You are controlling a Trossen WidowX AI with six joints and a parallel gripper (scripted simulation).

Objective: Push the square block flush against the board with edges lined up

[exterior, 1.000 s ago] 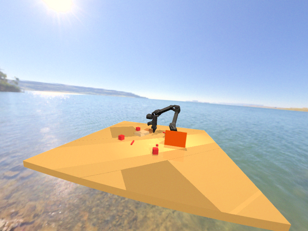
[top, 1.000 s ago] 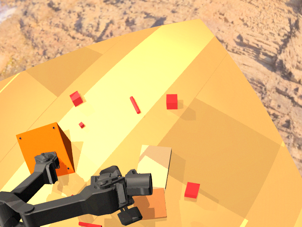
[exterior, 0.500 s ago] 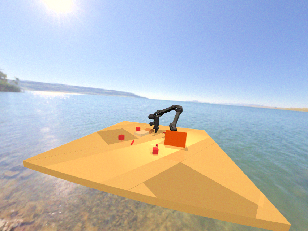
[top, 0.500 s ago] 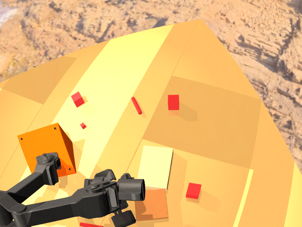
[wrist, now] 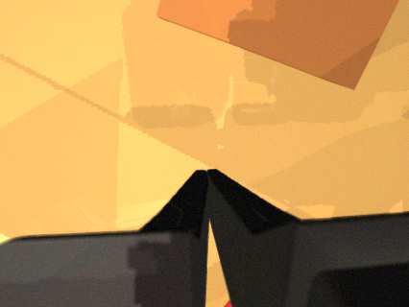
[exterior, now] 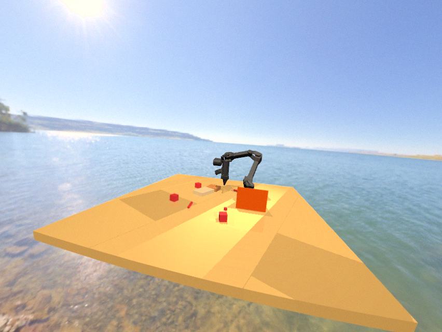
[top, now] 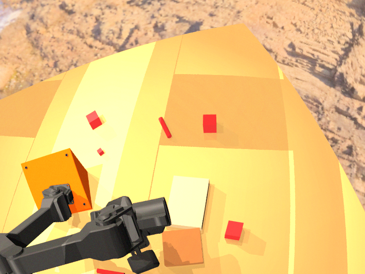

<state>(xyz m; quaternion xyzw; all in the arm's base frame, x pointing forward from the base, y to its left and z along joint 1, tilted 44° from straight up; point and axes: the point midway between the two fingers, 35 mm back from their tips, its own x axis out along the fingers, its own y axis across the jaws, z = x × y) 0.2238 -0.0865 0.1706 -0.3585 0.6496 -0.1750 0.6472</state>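
The square block [top: 183, 249] [exterior: 214, 187] [wrist: 307, 34] is flat and orange-brown. The board [top: 189, 201] [exterior: 203, 191] is cream and lies just beyond the block in the top view. The block is turned slightly against the board's end: a thin wedge gap shows at the left, and the right corners are very close. I cannot tell whether they touch. Their right edges are nearly in line there, but not parallel. My gripper [exterior: 224, 183] [wrist: 205, 179] is shut and empty, apart from the block in the wrist view. The arm hides the fingers in the top view.
A red cube [top: 234, 230] [exterior: 197, 184] lies right of the block. Farther off are a red cube [top: 209, 123] [exterior: 174, 197], a red rod [top: 165, 127] [exterior: 190, 204] and more red cubes. A large orange box [top: 55, 174] [exterior: 251, 199] stands beside the arm.
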